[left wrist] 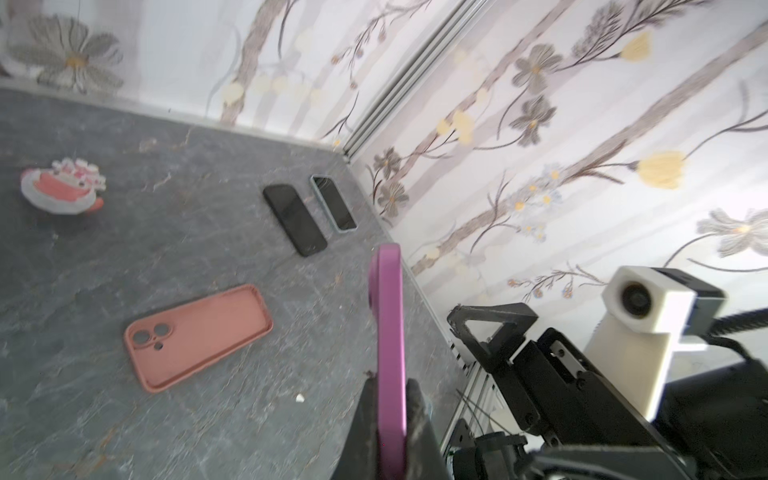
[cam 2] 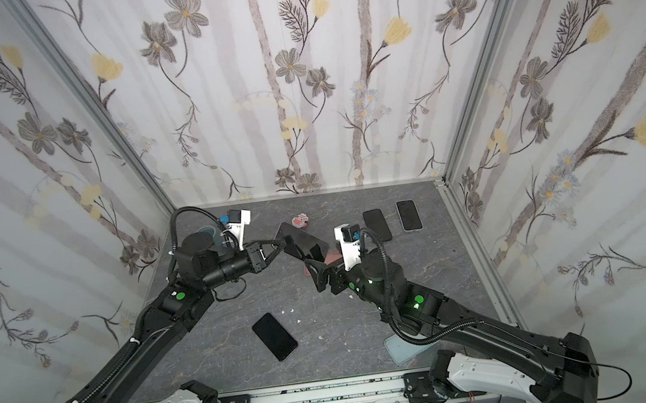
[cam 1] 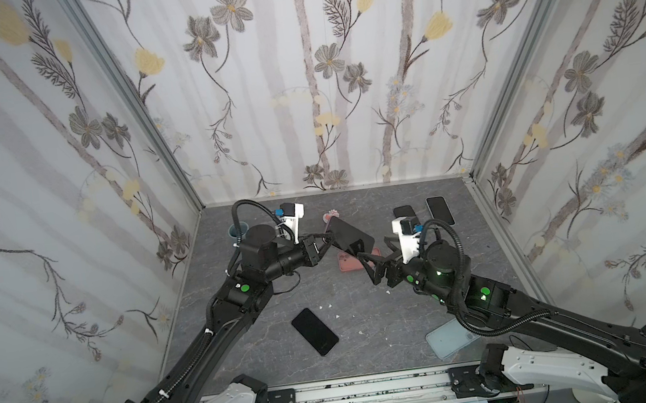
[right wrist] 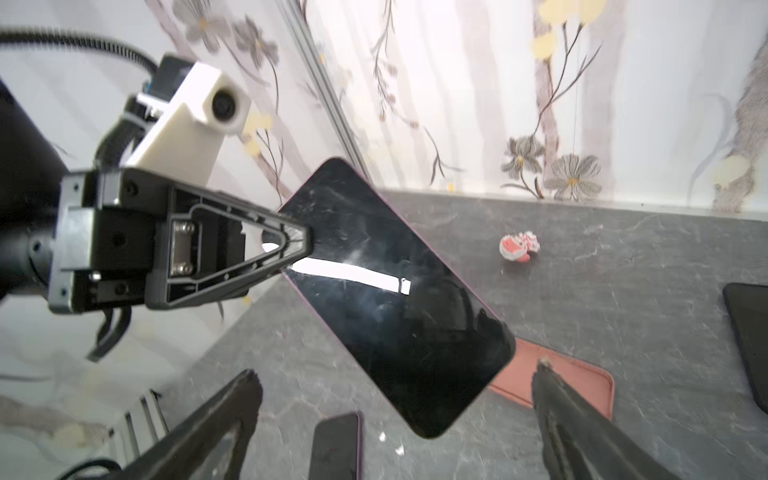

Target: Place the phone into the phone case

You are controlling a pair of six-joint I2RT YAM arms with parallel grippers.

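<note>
Left hand [cam 1: 328, 238] clamped on one end of phone [cam 1: 352, 235]; phone aloft, tilted. Right hand [right wrist: 395, 370] spread wide, jaws flanking the phone's free end, no contact. Pink case [left wrist: 199, 336] lies open side up on worktop [left wrist: 124, 249] beneath. Likely step: handing phone from left hand to right. Next: right closes on free end, then left lets go.

Purple-edged glass phone [cam 1: 348, 233] up over grey marbled table [cam 1: 379, 329] ctr, salmon silicone case [cam 1: 347, 265] on table beneath; black bare phone [cam 1: 403, 210] & teal-rimmed phone [cam 1: 439, 210] side by side back R; black slab phone [cam 1: 314, 331] front ctr.
</note>
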